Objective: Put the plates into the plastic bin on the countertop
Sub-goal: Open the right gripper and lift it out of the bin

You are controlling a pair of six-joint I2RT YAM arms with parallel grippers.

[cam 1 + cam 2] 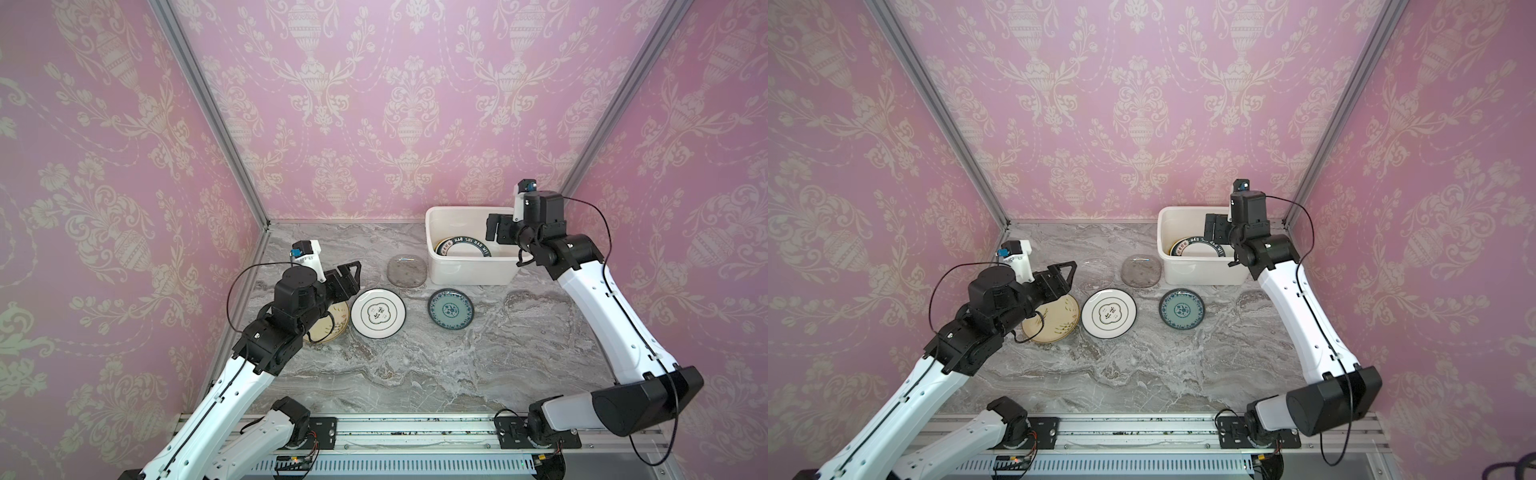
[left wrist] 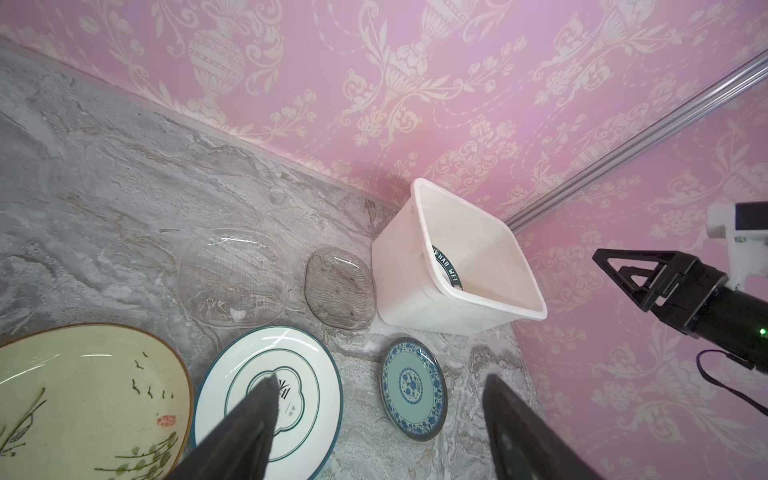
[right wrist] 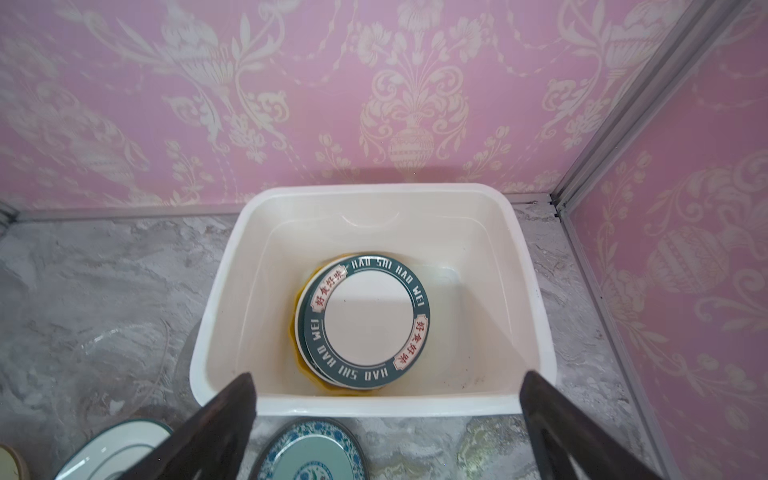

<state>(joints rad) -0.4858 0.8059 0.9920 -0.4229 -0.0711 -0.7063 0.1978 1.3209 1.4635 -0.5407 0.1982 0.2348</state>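
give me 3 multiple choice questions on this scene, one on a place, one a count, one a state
1. Where is the round teal patterned plate relative to the deep white plastic bin?
A. inside it
B. on the grey marble countertop in front of it
C. leaning on its rim

2. How many plates lie on the countertop outside the bin?
A. three
B. seven
C. five

3. What state is the right tool in?
A. open and empty over the bin
B. shut on a plate
C. open, resting on the countertop

Answers:
1 B: it lies flat on the marble, apart from the bin's near wall.
2 C: cream plate, white dark-rimmed plate, the teal one, two clear glass plates.
3 A: its fingers stand wide apart with nothing between them.
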